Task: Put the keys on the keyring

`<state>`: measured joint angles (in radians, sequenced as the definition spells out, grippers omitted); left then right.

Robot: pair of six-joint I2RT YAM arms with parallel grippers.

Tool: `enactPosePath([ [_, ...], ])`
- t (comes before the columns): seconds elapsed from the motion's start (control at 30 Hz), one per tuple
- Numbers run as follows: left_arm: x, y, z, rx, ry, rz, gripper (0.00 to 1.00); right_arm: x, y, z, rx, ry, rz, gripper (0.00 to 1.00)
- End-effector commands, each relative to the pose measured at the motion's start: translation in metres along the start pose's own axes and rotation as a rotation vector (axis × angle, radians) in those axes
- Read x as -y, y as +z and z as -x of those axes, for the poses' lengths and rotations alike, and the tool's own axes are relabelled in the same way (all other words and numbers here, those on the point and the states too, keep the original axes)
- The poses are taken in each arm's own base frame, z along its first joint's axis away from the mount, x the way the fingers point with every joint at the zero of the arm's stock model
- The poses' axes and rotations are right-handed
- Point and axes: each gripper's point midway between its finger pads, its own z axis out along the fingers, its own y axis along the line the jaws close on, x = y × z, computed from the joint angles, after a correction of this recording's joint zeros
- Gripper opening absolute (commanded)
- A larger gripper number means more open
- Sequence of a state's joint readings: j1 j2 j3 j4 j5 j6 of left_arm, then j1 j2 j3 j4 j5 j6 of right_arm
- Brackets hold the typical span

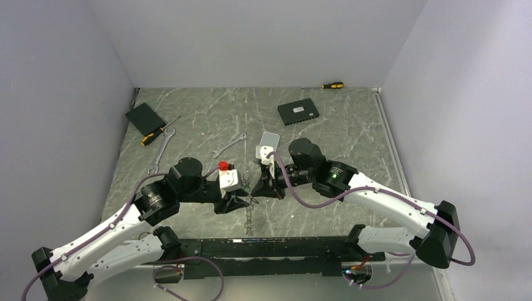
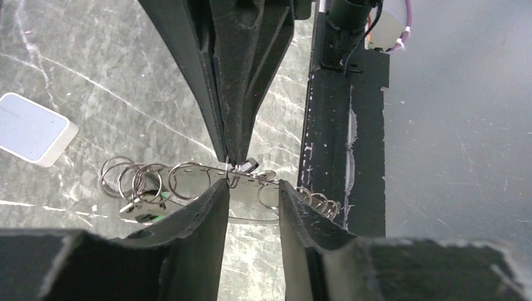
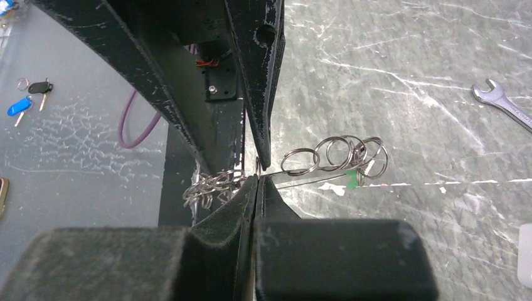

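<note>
Pinches the keyring (image 2: 194,170) wire at the very tips of the right gripper (image 3: 256,182), pads pressed flat together, no gap. Meets it tip to tip with the left gripper (image 2: 253,195), fingers (image 2: 201,213) parted a moderate way and straddling the wire. Cannot tell whether either left pad touches metal. Carries small split rings (image 3: 339,153) bunched along the wire on both sides of the pinch, with a green tag (image 3: 351,179) among the bunch farther from the rail. Appears at the middle of the table (image 1: 351,144), by its near edge. Cannot tell whether resting on the marble or held above it.

Crowds the black rail (image 2: 345,125) on the near side. Cannot tell whether one ring bunch is against it or clear of it. Shows, past the rail, a pale surface (image 3: 75,157) with a blue key (image 3: 19,106) and a black key (image 3: 39,88), close together and well apart from the loop. Has the white box (image 2: 31,128) near on the far side, behind the right wrist. Has a wrench (image 3: 508,106) farther off, with open marble between. Places a long wrench (image 1: 160,152), an orange-handled screwdriver (image 1: 154,135), a black slab (image 1: 144,118) and a black box (image 1: 298,113) well apart from both grippers.
</note>
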<state>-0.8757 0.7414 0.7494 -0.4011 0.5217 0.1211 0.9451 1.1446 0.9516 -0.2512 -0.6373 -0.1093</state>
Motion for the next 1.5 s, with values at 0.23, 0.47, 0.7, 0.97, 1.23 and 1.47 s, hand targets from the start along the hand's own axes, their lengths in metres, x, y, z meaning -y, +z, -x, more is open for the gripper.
enactPosePath([
  [0.23, 0.012, 0.001, 0.023, 0.088, 0.054, -0.074, 0.35, 0.000, -0.002, 0.040, 0.124, -0.108, 0.003, 0.00],
  [0.47, 0.009, -0.005, 0.027, 0.090, 0.066, -0.045, 0.34, 0.001, -0.001, 0.038, 0.118, -0.104, 0.001, 0.00],
  [0.7, 0.008, -0.020, 0.023, 0.111, 0.111, 0.013, 0.56, 0.003, -0.003, 0.036, 0.101, -0.100, -0.016, 0.00],
  [0.97, 0.006, -0.023, 0.026, 0.134, 0.116, 0.038, 0.48, 0.000, -0.005, 0.044, 0.121, -0.115, -0.007, 0.00],
  [1.23, 0.010, -0.011, 0.029, 0.123, 0.090, -0.024, 0.40, -0.012, -0.004, 0.045, 0.138, -0.145, 0.034, 0.00],
  [1.47, 0.007, -0.009, 0.027, 0.115, 0.084, -0.018, 0.36, -0.018, -0.004, 0.046, 0.143, -0.166, 0.056, 0.00],
])
